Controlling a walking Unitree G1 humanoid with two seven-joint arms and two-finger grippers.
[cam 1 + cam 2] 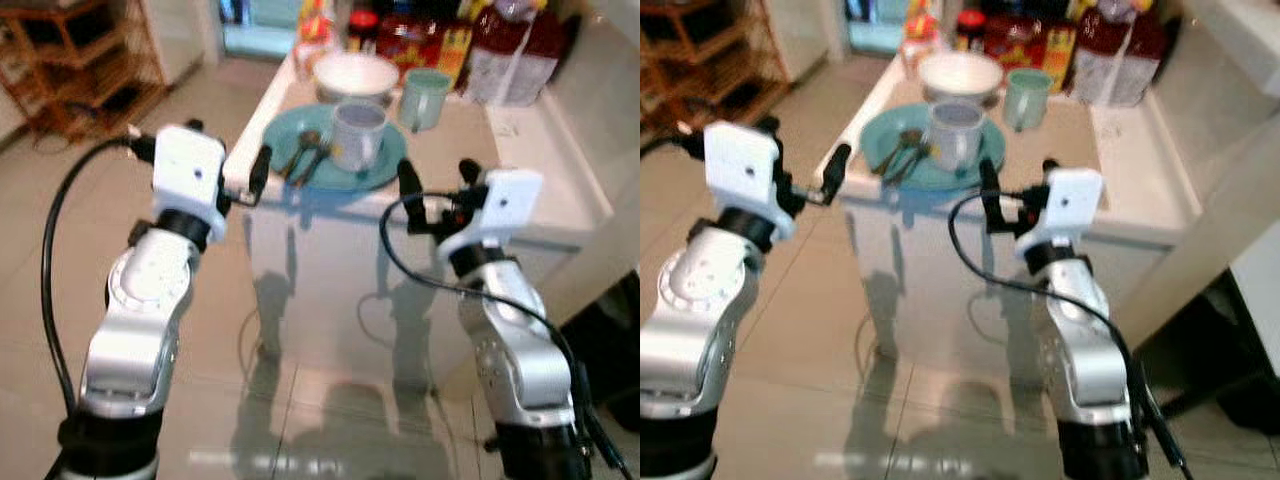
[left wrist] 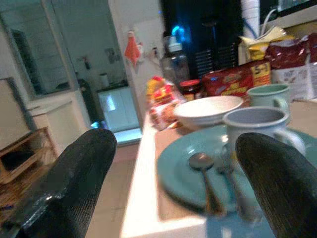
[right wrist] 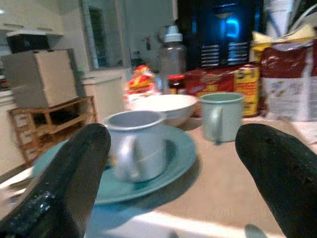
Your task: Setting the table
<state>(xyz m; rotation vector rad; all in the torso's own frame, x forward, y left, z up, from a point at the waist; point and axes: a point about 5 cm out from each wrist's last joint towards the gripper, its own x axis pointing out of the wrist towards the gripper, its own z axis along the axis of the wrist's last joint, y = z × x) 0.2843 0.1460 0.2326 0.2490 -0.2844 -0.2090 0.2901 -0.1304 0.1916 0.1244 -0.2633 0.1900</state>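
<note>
A teal plate lies at the near edge of the white table. On it stand a grey-blue mug and, to its left, a spoon and fork. Behind the plate sit a white bowl and a pale green mug. My left gripper hovers open just off the table's near left corner, level with the plate. My right gripper is open at the front edge, just right of the plate. Nothing is between the fingers of either one.
Snack packets, jars and a bottle crowd the back of the table, with a large bag at the right. A wooden shelf stands at the far left on the tiled floor. A white counter borders the right.
</note>
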